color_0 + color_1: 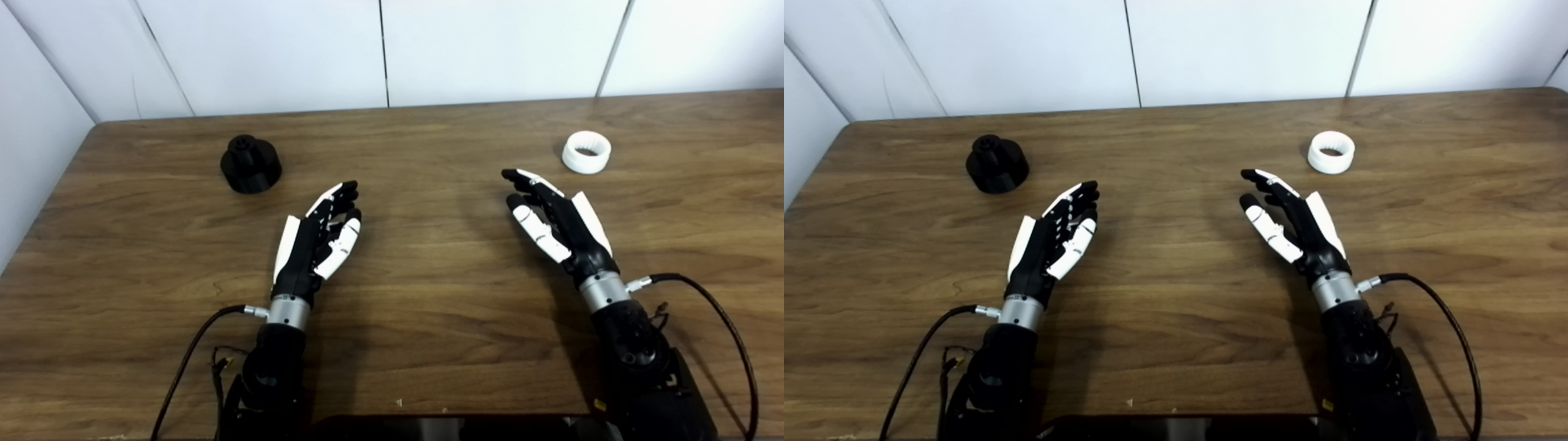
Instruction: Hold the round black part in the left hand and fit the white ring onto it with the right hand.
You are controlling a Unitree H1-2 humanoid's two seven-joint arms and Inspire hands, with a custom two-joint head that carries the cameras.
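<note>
Round black part [250, 164]: stepped disc, wide base with narrower raised hub on top, upright on the worktop [416, 294], far left. White ring [587, 152]: short, thick-walled, opening facing up, lying flat, far right. The two lie well apart, both untouched.

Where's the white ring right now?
The white ring sits on the table's far right, just beyond the open right hand, untouched.

A dark wood-grain tabletop [429, 294] stands against white wall panels [490, 49] split by thin dark vertical seams, under even light.
</note>
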